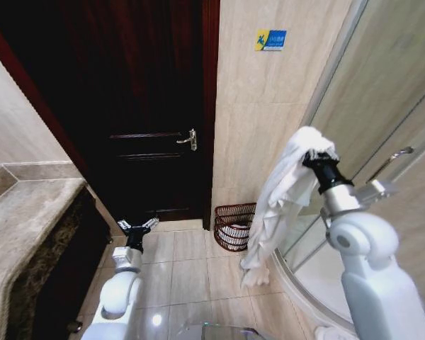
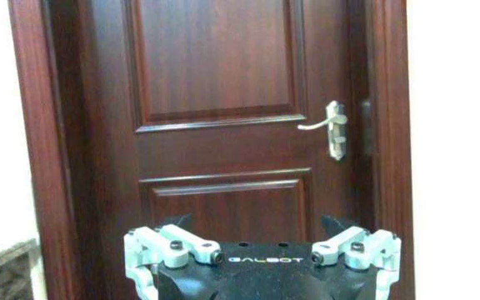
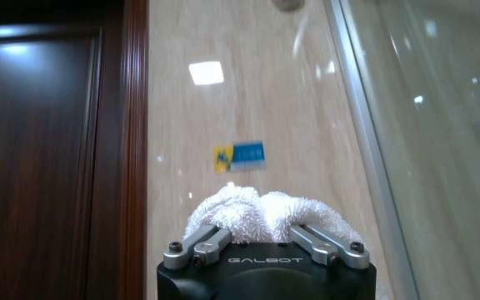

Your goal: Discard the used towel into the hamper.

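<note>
Towel carried high in the right gripper, hamper on the floor ahead by the wall.

The right gripper (image 1: 313, 156) is raised to about head-camera level with its jaws closed on a bunch of the white towel (image 1: 280, 198); the right wrist view shows the terry cloth pinched between both fingers (image 3: 202, 242), with the wall sticker (image 1: 270, 40) beyond. The rest of the towel hangs in a long drape, its tail reaching down to the tiled floor (image 1: 188, 273) (presumably the reason for the high hold: room to clear the rim). The hamper (image 1: 230, 228) stands against the wall just beside the door (image 1: 149, 106), partly hidden behind the drape. The left gripper (image 1: 139, 227) sits low, facing the door, jaws spread wide and empty. Judgement: transport phase, release not yet due.
</note>
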### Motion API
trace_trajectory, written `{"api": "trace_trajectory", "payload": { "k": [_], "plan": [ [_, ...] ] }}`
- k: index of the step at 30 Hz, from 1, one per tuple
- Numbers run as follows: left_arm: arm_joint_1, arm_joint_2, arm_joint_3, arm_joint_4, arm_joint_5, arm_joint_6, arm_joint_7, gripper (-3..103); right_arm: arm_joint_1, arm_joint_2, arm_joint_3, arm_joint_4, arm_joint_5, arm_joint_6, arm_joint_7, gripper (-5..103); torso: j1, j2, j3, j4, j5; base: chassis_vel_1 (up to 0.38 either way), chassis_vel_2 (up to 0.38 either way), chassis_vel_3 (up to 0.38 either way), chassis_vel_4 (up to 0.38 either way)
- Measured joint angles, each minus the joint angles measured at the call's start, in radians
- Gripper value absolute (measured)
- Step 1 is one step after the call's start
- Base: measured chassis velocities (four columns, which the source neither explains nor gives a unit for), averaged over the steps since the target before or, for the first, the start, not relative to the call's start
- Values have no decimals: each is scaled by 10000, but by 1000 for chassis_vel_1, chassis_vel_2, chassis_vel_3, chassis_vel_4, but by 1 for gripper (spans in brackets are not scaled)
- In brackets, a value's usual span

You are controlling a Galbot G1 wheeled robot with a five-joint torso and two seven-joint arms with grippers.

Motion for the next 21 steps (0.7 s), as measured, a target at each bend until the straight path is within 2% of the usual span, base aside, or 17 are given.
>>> {"api": "trace_trajectory", "payload": {
  "k": [1,5,6,9,10,11,13,15,16,17,19,20,21],
  "plan": [
    [0,0,0,0,0,0,0,100,0,0,0,0,0,0,0,8,0,0,0,0,0,0,0,0,0],
    [26,-257,212,-224,-183,178,-17,100,2203,-604,-295,-1072,943,-410,247,8,0,0,0,2,-4,0,0,0,0],
    [26,-257,212,-224,-183,178,-17,100,2203,-604,-295,-1072,943,-410,247,8,0,0,0,2,-4,0,0,0,0],
    [233,-420,304,-417,-187,217,-20,100,4072,-745,-603,-2096,1454,-649,314,8,1,-1,1,0,4,0,0,0,0],
    [294,-423,321,-450,-162,215,-19,100,4740,-776,-790,-2396,1564,-677,333,8,1,-1,1,0,2,0,0,0,0],
    [294,-423,321,-450,-162,215,-19,100,4740,-776,-790,-2396,1564,-677,333,8,1,-1,1,0,2,0,0,0,0],
    [380,-424,319,-482,-53,177,-23,100,6198,-827,-1318,-3119,1776,-734,351,8,-1,0,-1,1,-9,0,0,0,0],
    [407,-447,270,-583,20,156,-24,100,7641,-796,-2080,-4140,1952,-743,338,8,-2,0,-1,0,-8,0,0,0,0],
    [407,-447,270,-583,20,156,-24,100,7641,-796,-2080,-4140,1952,-743,338,8,-2,0,-1,0,-8,0,0,0,0],
    [419,-454,258,-656,19,174,-28,100,8361,-696,-2475,-4740,1976,-740,298,8,-2,-1,0,-3,1,0,0,0,0],
    [450,-454,229,-783,2,227,-37,100,9249,-533,-2917,-5483,1958,-705,206,8,0,-1,1,1,3,0,0,0,0],
    [481,-450,193,-896,-15,273,-41,100,10206,-324,-3349,-6305,1852,-617,83,8,2,-1,2,1,-2,0,0,0,0],
    [481,-450,193,-896,-15,273,-41,100,10206,-324,-3349,-6305,1852,-617,83,8,2,-1,2,1,-2,0,0,0,0]
  ]
}}
